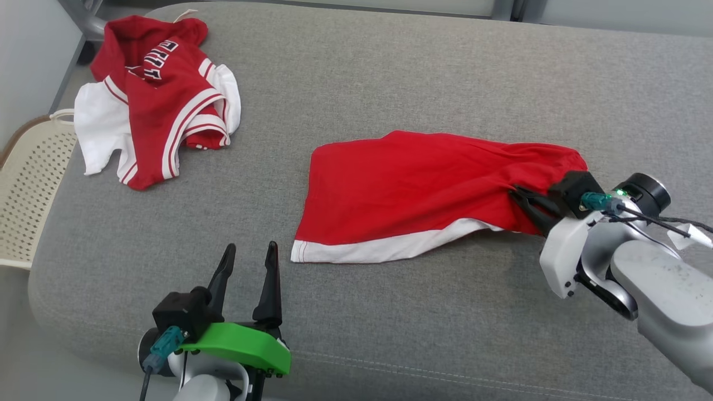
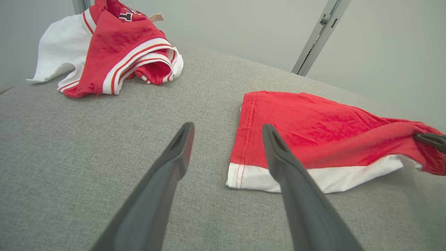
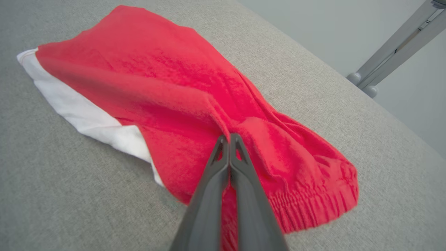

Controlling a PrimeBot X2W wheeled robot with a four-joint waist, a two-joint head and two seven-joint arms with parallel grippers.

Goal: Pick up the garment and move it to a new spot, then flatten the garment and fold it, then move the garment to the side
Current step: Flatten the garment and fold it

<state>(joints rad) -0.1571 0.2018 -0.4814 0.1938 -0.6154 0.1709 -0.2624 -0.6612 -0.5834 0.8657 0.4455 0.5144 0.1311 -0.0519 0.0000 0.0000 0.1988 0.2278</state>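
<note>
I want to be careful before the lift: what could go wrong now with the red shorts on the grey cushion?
1. The right gripper is shut on just a small fold of the red shorts near the elastic waist; it may slip out.
2. The left gripper is open and apart from the white hem, so a one-sided lift would likely bunch the cloth.

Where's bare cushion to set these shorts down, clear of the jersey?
Bare grey cushion runs wide beyond the red shorts, and along the near edge between left gripper and right gripper. Crowded: far left corner, under the crumpled jersey.
</note>
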